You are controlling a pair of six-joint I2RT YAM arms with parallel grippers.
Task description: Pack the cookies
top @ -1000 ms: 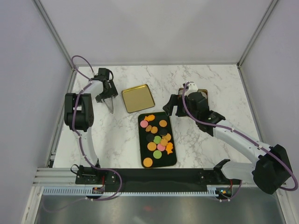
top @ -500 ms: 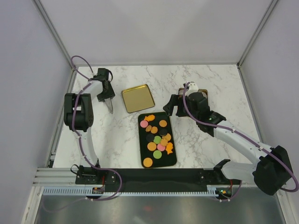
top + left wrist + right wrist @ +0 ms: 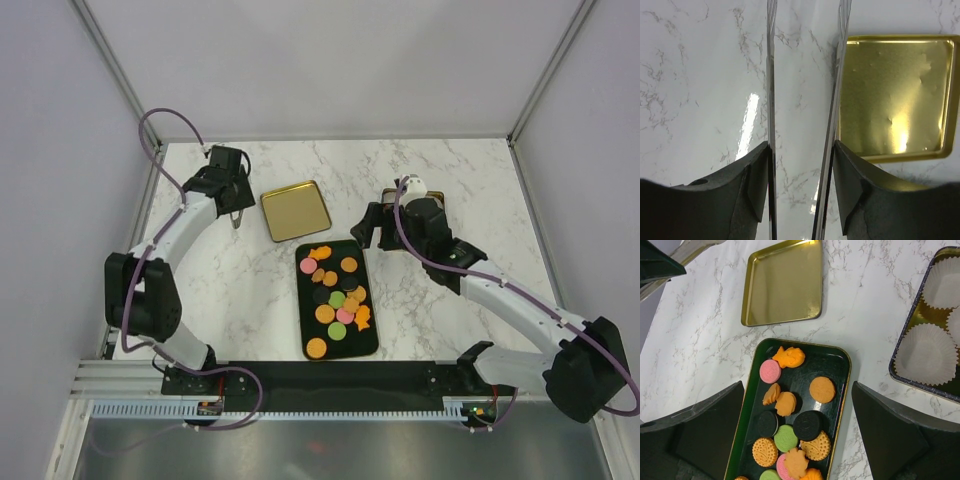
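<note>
Nearness decides which arm should go. The cookies (image 3: 335, 292) lie loose in the black tray (image 3: 350, 345), which sits mid-desk toward the near edge. Its long axis runs from the far edge to the near edge.

The right end effector (image 3: 368, 228) hangs just beside the tray's far right corner. Its fingers are spread wide with nothing between them, and its wrist view looks at a slant onto the far half of the pile. From there the cookies lie toward the near edge and a touch toward the left edge. The tin (image 3: 911, 315), lined with white paper cups (image 3: 927, 354), sits on the other side of that arm, toward the right edge.

The left end effector (image 3: 802, 145) is well apart from the tray, out near the far left corner, with the gold lid (image 3: 296, 210) between it and the cookies. A long thin metal blade runs along the inner face of each of its fingers. The blades stand apart, partly closed in, with only bare desk (image 3: 700, 75) between them, and it grips them as a pair of metal tongs.

I judge the right arm better placed for a pick. It needs a short drop toward the near edge, then a carry toward the right edge. The flat, overlapping cookies will likely need a low pinch from the side.
</note>
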